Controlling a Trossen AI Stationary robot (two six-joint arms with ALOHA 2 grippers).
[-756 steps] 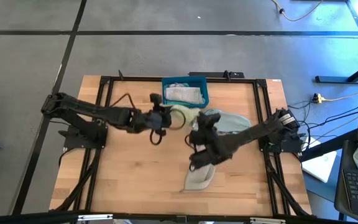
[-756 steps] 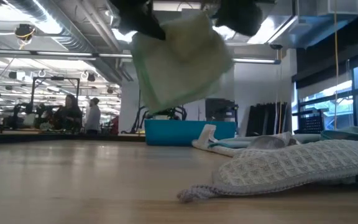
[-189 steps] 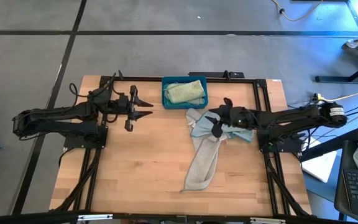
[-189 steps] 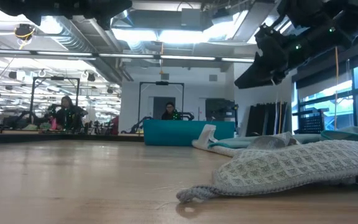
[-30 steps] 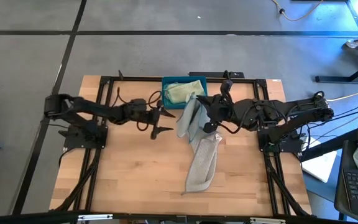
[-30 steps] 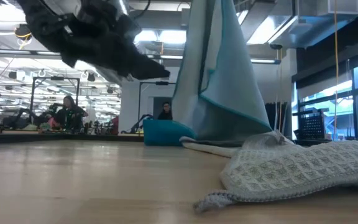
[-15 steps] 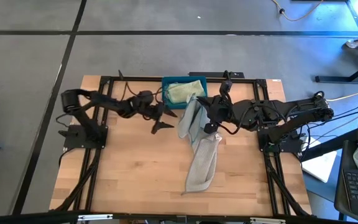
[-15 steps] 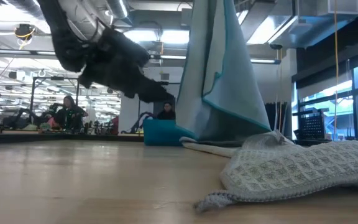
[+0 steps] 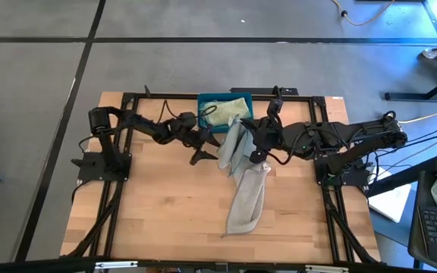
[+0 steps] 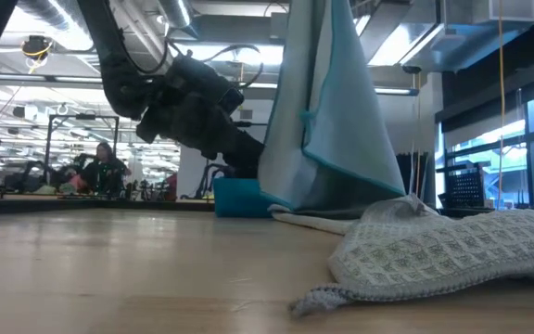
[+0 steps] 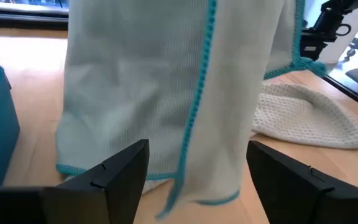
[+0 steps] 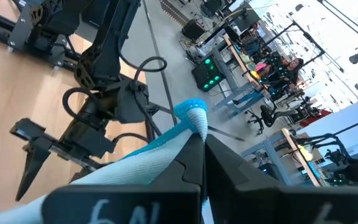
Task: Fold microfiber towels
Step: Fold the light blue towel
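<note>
Spreading step: my right gripper (image 9: pixel 250 141), clamped on a corner, hangs the pale blue towel (image 9: pixel 231 147) above table centre, while my left gripper (image 9: pixel 202 149), jaws wide at its nine o'clock, must next, I judge, catch the free edge.

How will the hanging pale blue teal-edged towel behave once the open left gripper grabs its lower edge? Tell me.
Likely floppy: the pale blue teal-edged towel drapes in loose folds from the shut right gripper. Probably light, hanging from one pinched corner. It may swing or bunch as the left gripper closes.
</note>
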